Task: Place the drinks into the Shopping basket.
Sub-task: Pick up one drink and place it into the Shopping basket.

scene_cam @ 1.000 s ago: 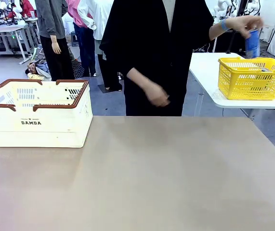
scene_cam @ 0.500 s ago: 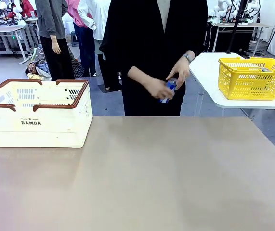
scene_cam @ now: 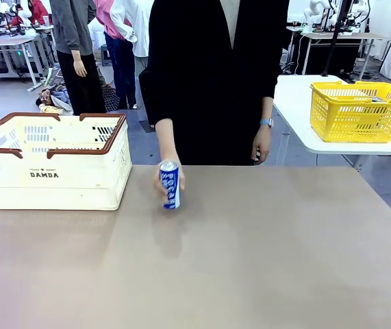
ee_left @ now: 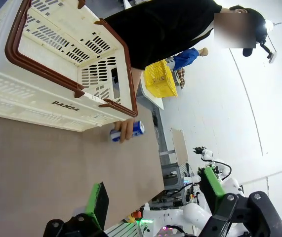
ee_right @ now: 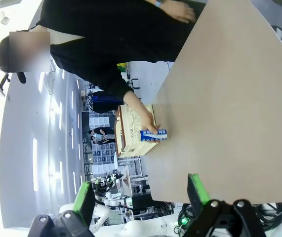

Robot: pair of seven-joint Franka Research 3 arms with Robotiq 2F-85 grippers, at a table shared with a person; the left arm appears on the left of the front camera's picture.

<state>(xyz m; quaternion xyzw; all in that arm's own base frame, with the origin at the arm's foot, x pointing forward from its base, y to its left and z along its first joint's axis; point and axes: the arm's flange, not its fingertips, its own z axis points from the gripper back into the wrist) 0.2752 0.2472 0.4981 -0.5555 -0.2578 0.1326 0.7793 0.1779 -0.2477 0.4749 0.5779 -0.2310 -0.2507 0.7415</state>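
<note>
Now that a person's hand [scene_cam: 161, 177] is holding a blue-and-white can [scene_cam: 170, 186] above the table right of the Shopping basket [scene_cam: 58, 186], a drink is on its way; left gripper [ee_left: 154, 195] and right gripper [ee_right: 141, 193] stand open.

Table: a tan matte top [scene_cam: 263, 260] is stretching across the near ground and taking an even, soft light.
Floor: smooth grey flooring [scene_cam: 10, 103] is running back past the table's far edge; a heap of cloth [scene_cam: 53, 101] is lying on it at the left.
Side table: a white table [scene_cam: 294, 103] with a rounded corner is standing at the far right, carrying a yellow mesh basket [scene_cam: 361, 110].
Far left: a grey workbench [scene_cam: 3, 42] is standing with clutter on top.
Far right: a second bench [scene_cam: 339, 35] on thin legs is standing behind the white table.
Wall: a plain white wall [ee_left: 205, 113] is rising in the left wrist view.
Light: long ceiling strips [ee_right: 34, 165] are glowing in the right wrist view.
</note>
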